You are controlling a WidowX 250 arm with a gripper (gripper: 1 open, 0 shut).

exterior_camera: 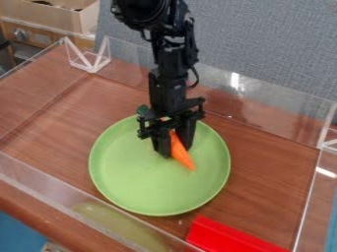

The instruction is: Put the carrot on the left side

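An orange carrot (pixel 182 154) hangs tilted just over the right half of the round green plate (pixel 125 172). Its upper end is pinched between the black fingers of my gripper (pixel 171 139), which points almost straight down over the plate. The gripper is shut on the carrot's top, and the carrot's lower tip slants toward the right, close to the plate's surface. The stub end is visible to the left of the fingers.
The plate lies on a brown wooden table inside a low clear plastic wall (pixel 283 103). A flat red block (pixel 235 238) lies at the front right. Cardboard boxes (pixel 59 15) stand at the back left.
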